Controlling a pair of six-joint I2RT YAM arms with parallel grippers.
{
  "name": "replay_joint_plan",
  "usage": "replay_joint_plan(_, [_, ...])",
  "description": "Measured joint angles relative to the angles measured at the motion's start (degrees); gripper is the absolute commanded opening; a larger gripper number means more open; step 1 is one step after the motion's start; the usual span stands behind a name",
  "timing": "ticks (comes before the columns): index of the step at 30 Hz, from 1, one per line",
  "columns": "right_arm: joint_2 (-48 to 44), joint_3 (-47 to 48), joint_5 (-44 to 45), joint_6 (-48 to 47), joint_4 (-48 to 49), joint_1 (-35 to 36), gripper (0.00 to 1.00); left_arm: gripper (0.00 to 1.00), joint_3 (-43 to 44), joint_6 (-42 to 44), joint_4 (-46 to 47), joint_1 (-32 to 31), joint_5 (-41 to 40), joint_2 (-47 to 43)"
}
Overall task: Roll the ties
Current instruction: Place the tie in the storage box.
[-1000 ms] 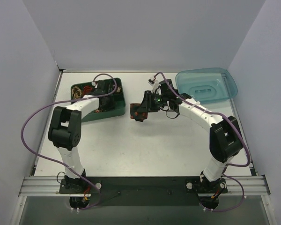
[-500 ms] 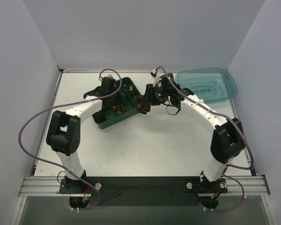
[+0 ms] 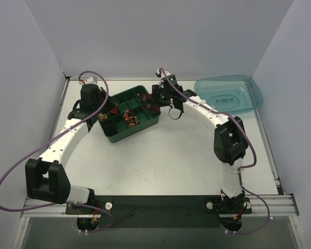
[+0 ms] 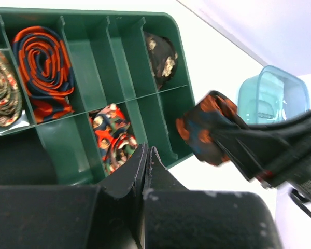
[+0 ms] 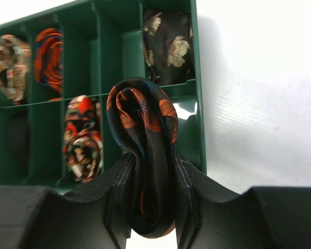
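Note:
My right gripper (image 5: 151, 166) is shut on a rolled dark navy tie (image 5: 143, 119) with orange flowers, which it holds just above the right end of the green divided tray (image 5: 198, 109). From above, that tie (image 3: 153, 107) hangs at the tray's far right corner. In the tray's compartments lie a red and navy striped coil (image 4: 44, 67), a cream paisley coil (image 4: 2, 91), a red patterned coil (image 4: 111, 137) and a dark coil with cream flowers (image 4: 160, 52). My left gripper (image 4: 146, 151) is shut and holds nothing, low at the tray's left side (image 3: 102, 114).
A clear teal tub (image 3: 228, 93) sits upright at the back right. Purple cables loop off both arms. Grey walls close in the table on three sides. The green tray (image 3: 114, 138) lies askew at the back centre-left.
The tray has slid right and turned. My left arm has swung out to the left of it. My right gripper has carried the dark tie up-left to the tray's far right corner.

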Motion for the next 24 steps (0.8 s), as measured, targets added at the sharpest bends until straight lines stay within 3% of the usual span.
replay_joint_plan(14, [6.6, -1.3, 25.0, -4.7, 12.3, 7.8, 0.00, 0.04, -6.5, 1.2, -0.6, 0.9, 1.6, -1.1])
replay_joint_plan(24, [7.7, -1.6, 29.3, -6.2, 15.6, 7.2, 0.00, 0.04, -8.2, 1.2, -0.1, 0.9, 2.9, -1.1])
